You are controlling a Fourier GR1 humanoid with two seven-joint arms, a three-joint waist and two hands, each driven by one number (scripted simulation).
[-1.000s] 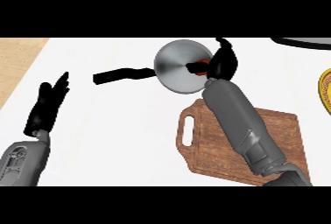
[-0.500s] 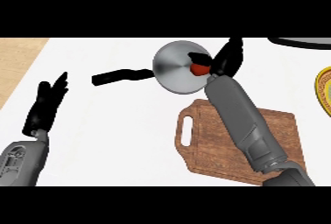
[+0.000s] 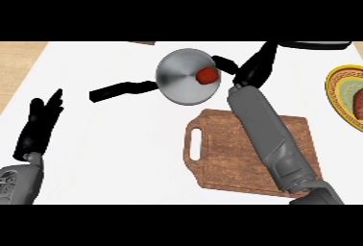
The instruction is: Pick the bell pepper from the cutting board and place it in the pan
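The white counter (image 3: pixel 120 158) carries a brown wooden cutting board (image 3: pixel 234 163) at the near right, its handle slot toward the left, with nothing on the part of it that shows; the right forearm crosses over it on a slant from the near right corner toward the far middle. Beyond the board sits the round grey pan (image 3: pixel 186 77), its black handle running out to the left and slightly nearer. At the far right edge a plate (image 3: pixel 342 96) with a yellow rim is partly cut off. The right hand (image 3: pixel 255 67) is just right of the pan, fingers spread and fairly straight, holding nothing; one finger reaches toward the pan's rim. The left hand (image 3: pixel 41 125) rests open at the near left, fingers pointing away. The red bell pepper (image 3: pixel 207 75) lies inside the pan, toward its right side; its long axis cannot be made out.
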